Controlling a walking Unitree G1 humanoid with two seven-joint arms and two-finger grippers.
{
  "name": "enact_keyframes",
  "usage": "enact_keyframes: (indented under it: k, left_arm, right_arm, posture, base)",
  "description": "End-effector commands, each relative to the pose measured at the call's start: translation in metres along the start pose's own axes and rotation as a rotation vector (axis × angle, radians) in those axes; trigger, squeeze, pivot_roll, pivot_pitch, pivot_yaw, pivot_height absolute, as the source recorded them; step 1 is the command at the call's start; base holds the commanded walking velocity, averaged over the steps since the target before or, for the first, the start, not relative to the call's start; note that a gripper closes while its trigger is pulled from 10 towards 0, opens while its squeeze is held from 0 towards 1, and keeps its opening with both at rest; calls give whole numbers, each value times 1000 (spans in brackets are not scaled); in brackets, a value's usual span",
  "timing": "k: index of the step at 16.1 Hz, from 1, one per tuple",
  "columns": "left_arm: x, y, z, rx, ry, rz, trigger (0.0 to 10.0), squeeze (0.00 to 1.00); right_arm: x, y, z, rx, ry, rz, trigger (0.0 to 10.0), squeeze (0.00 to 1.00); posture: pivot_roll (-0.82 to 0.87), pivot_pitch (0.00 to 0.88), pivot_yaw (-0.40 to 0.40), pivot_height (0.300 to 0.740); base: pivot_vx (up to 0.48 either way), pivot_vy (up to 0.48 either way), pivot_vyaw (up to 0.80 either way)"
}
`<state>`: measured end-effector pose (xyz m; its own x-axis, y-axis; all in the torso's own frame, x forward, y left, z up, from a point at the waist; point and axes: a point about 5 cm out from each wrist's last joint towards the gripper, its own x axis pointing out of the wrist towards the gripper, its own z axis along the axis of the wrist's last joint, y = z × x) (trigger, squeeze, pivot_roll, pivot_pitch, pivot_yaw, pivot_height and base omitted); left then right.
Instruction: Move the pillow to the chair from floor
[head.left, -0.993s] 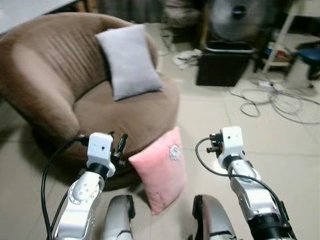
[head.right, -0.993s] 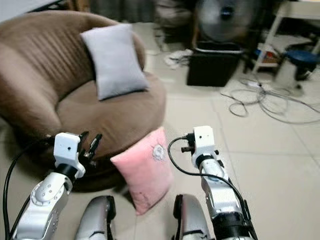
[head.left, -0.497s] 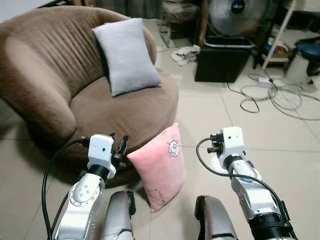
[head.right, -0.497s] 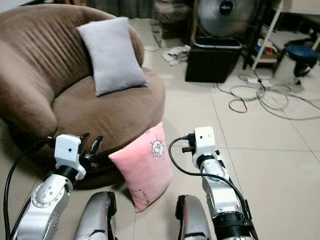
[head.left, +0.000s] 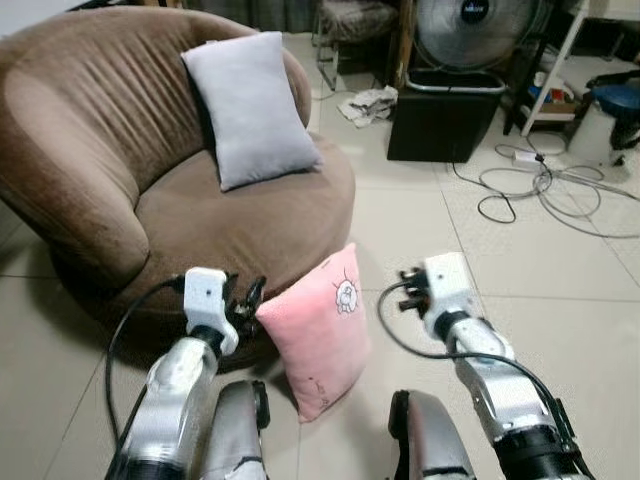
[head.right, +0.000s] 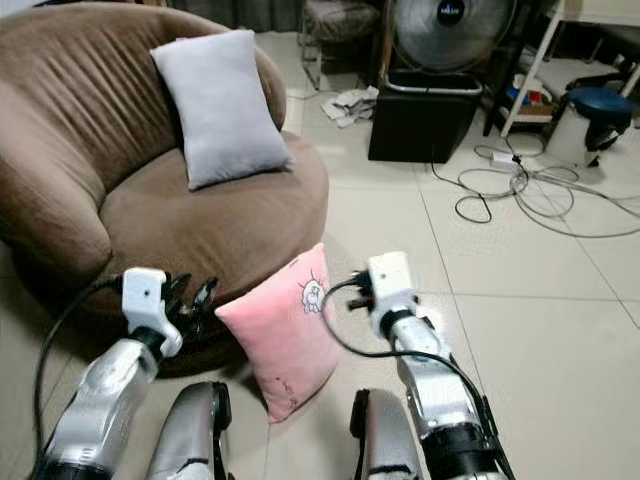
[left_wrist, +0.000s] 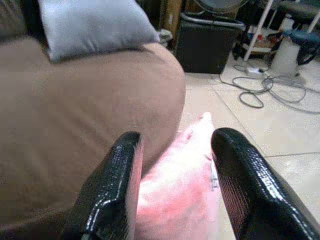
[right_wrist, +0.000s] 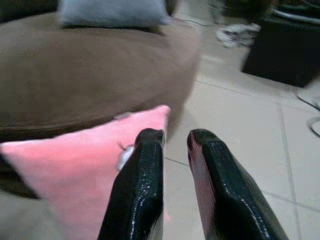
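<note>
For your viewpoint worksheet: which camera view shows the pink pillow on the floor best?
The left eye view: the whole pink pillow shows, leaning on the brown chair, between both grippers. The right eye view matches it. The left wrist view shows its top between open fingers; the right wrist view partly hides it behind fingers.

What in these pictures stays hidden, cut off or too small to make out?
- Pink pillow: bottom corner cut off by the frame edge, left wrist view.
- Its small print: too small to identify.
- Fan: top cut off by the frame edge, right eye view.
- Left pincer: finger bases cut off below, left wrist view.
</note>
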<state>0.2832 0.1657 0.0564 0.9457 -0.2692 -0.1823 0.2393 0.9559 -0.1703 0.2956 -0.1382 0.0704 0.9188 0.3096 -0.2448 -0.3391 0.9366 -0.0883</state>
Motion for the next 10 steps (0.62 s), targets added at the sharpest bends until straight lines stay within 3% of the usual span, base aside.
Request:
enact_keyframes:
  k: [1,5,10]
  left_arm:
    - [5,0,-10,-47,39,-23,10000,1000]
    - [20,12,-26,-117,126,51,10000,1000]
    - [23,25,-31,-263,105,165,10000,1000]
  right_arm:
    - [-3,2,5,-30,-22,28,10000,0]
    - [-26,13,5,-65,-39,112,10000,0]
    - [-52,14,9,-99,-39,113,10000,0]
  posture:
    - [38,63,-10,557]
    - [-34,149,6,557]
    - [-86,234,9,557]
  base:
    - [0,0,0]
    - [0,0,0]
    - [0,0,0]
